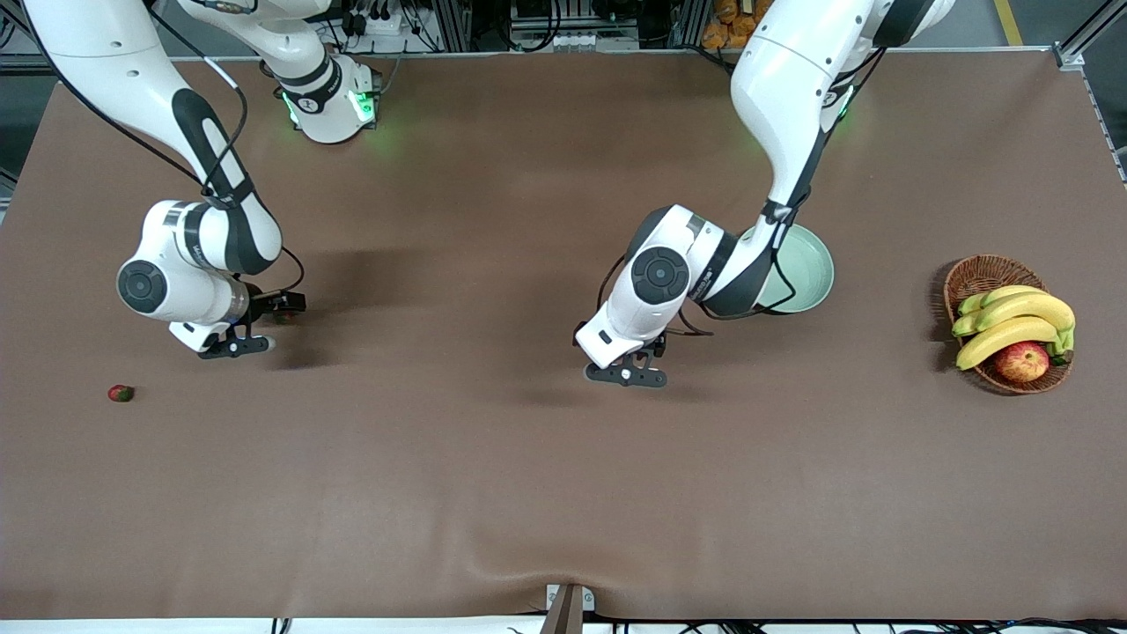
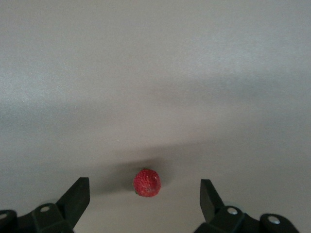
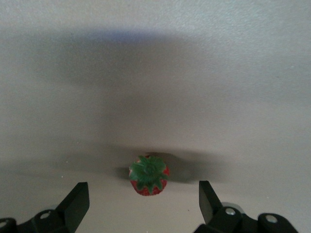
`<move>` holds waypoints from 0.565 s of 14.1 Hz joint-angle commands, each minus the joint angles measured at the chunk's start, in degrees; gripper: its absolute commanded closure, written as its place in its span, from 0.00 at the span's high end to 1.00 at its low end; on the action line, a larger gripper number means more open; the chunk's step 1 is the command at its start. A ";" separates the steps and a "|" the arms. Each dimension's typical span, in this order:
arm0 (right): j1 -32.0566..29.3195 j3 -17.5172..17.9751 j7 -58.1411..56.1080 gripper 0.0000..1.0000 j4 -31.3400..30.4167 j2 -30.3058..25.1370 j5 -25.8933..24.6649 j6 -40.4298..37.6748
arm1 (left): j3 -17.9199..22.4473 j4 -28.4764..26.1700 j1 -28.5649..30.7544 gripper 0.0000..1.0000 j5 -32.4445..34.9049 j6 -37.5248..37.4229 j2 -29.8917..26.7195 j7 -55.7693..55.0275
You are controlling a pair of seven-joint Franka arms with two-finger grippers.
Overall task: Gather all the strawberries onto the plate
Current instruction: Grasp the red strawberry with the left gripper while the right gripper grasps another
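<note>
My left gripper (image 1: 627, 375) is open and low over the middle of the table. In the left wrist view a small red strawberry (image 2: 146, 182) lies on the cloth between its spread fingers (image 2: 77, 194). My right gripper (image 1: 231, 345) is open and low toward the right arm's end. In the right wrist view a strawberry (image 3: 148, 175) with its green cap up lies between its fingers (image 3: 77, 196). The hands hide both berries in the front view. A third strawberry (image 1: 121, 393) lies free, nearer the front camera than my right gripper. The mint-green plate (image 1: 806, 269) sits beside the left arm, partly hidden by it.
A brown wicker basket (image 1: 977, 275) with bananas (image 1: 1012, 321) and a red-yellow apple (image 1: 1021, 361) stands at the left arm's end of the table. The brown cloth (image 1: 493, 475) covers the whole table.
</note>
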 commanded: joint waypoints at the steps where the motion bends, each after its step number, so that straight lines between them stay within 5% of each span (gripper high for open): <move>1: 0.27 -0.07 -0.29 1.00 -0.09 0.90 1.51 1.93 | 0.52 0.94 -0.64 0.94 -0.79 0.56 1.81 -0.39; 6: 0.62 -0.07 0.94 0.94 0.18 1.34 2.13 1.93 | 0.52 0.68 -1.78 0.85 -0.70 1.18 2.87 -1.35; 7: 0.62 -0.07 0.94 0.48 0.18 1.34 2.13 2.11 | 0.52 0.68 -1.78 0.84 -0.61 1.26 3.30 -1.35; 8: 0.53 -0.07 0.94 0.17 0.35 1.34 2.13 2.11 | 0.52 0.68 -1.78 0.82 -0.53 1.27 3.57 -1.35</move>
